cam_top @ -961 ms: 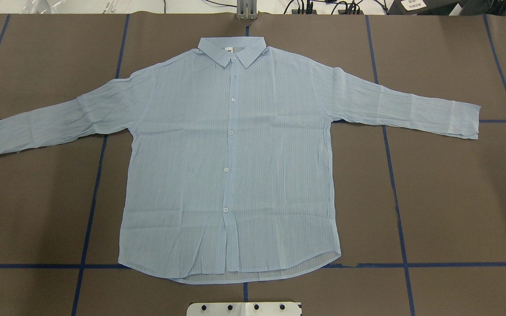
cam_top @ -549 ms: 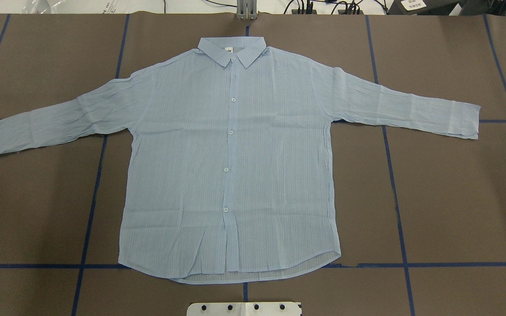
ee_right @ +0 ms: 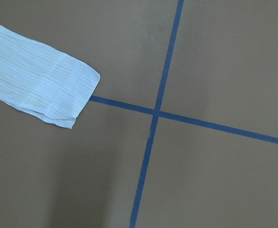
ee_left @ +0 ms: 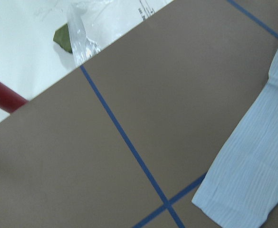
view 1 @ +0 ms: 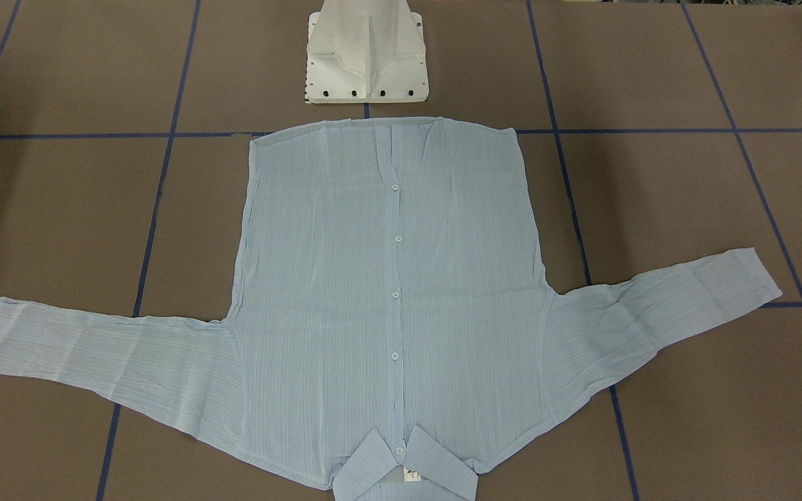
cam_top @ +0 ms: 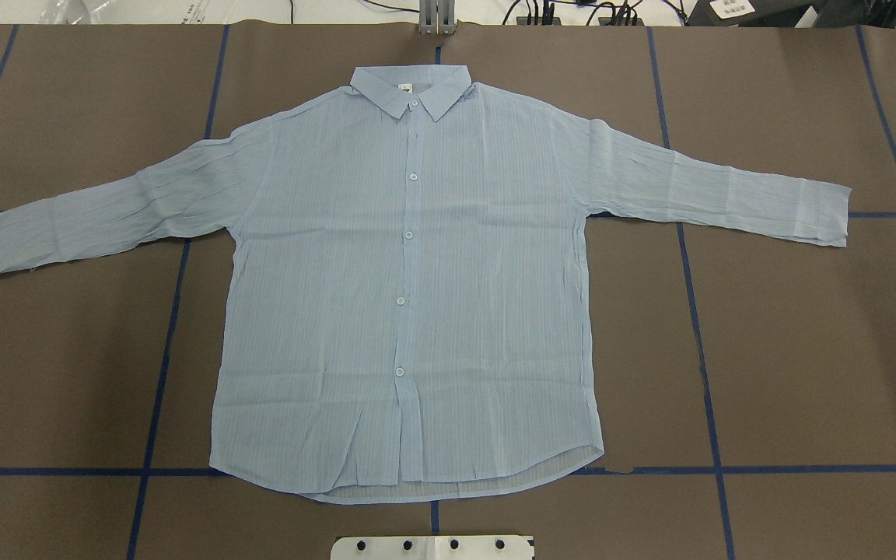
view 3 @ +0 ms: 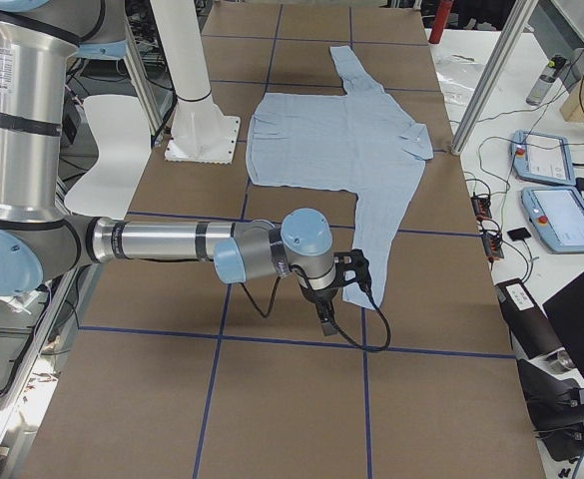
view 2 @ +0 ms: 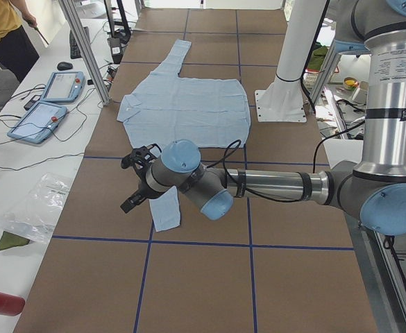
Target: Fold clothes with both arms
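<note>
shirt [cam_top: 409, 288]: flat on counter [cam_top: 806, 350], collar at 12 o'clock
left pincer [view 2: 130, 182] / right pincer [view 3: 337, 299]: near cuffs, wide open

Shirt collar [view 1: 436, 470] at bottom edge of front view

Shirt [cam_top: 409, 295] flat on table [cam_top: 806, 350], collar [cam_top: 411, 87] away from pedestal [view 1: 366, 56], left gripper [view 2: 134, 182] near left cuff [ee_left: 234, 199], right gripper [view 3: 336, 299] near right cuff [ee_right: 67, 95].
</note>
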